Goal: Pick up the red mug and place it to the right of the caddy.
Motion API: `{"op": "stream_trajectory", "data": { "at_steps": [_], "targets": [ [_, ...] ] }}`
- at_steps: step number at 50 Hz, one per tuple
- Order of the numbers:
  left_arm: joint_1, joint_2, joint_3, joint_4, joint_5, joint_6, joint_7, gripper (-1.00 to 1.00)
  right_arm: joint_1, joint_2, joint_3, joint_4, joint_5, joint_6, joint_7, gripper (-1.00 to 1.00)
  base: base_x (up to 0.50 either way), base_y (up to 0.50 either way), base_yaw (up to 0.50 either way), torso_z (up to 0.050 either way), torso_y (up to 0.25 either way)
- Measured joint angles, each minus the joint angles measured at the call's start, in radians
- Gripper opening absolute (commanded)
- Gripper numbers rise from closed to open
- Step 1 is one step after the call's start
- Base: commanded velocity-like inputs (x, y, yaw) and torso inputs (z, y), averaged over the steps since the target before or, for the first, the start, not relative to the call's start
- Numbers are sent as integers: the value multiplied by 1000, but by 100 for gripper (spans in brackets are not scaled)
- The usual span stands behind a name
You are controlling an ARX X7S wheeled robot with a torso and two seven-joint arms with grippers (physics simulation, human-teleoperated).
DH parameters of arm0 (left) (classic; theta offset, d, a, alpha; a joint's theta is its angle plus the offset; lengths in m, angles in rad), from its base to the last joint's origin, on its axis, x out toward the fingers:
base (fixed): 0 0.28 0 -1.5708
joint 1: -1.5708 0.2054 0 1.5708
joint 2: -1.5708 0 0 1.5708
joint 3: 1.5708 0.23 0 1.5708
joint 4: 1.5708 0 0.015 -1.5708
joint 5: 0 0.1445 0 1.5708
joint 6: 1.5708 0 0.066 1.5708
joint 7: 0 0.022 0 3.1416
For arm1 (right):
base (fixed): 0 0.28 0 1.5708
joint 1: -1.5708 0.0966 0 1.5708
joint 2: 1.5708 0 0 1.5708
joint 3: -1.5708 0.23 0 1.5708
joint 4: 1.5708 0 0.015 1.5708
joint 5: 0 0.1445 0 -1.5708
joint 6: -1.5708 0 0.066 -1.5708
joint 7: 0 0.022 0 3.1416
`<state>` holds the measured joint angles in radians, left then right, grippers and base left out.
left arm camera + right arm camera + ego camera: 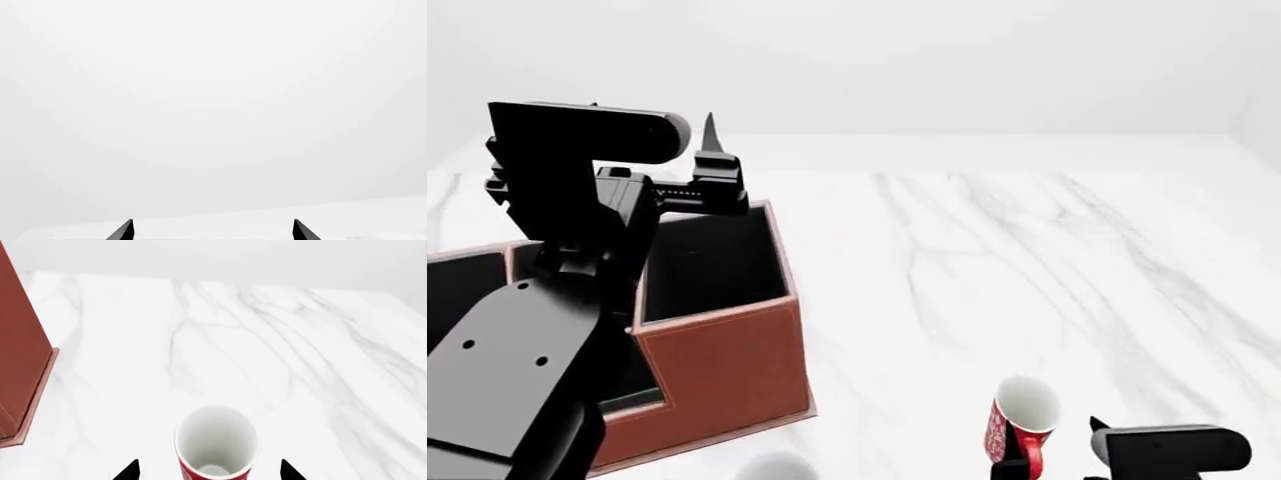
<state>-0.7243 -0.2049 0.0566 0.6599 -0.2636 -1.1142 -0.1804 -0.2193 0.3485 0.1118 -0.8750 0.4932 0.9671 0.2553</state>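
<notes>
Between the right hand's (209, 471) spread fingertips: red mug (217, 442), upright, ungrasped | caddy (727, 340) well left

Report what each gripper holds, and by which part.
Left gripper: nothing, open in free air. Right gripper: fingertips flank the red mug body; contact cannot be told.

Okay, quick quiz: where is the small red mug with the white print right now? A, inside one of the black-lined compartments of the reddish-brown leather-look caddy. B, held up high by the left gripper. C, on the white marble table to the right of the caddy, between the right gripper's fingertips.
C: the small red patterned mug stands on the white marble table between the right gripper fingertips, clear of the reddish-brown caddy.
</notes>
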Motion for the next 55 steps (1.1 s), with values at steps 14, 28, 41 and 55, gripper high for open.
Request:
{"op": "stream_trajectory", "data": {
  "at_steps": [14, 28, 41, 55],
  "targets": [
    [-1, -4, -3, -4, -9, 2, -4, 100, -28, -3, -4, 6, 4, 0, 12, 100, 0, 0, 0, 0, 0],
    [-2, -8, -2, -10, -15, 5, -9, 100, -51, -15, -19, 61, 8, -25, 2, 100, 0, 0, 0, 0, 0],
    [-3, -11, -1, -8, -23, 2, -15, 100, -55, -23, -25, 118, 10, -46, -5, 100, 0, 0, 0, 0, 0],
    [2, -15, -2, -10, -29, 8, -19, 100, -31, -27, -42, 187, 2, -73, -15, 100, 0, 0, 0, 0, 0]
  ]
}}
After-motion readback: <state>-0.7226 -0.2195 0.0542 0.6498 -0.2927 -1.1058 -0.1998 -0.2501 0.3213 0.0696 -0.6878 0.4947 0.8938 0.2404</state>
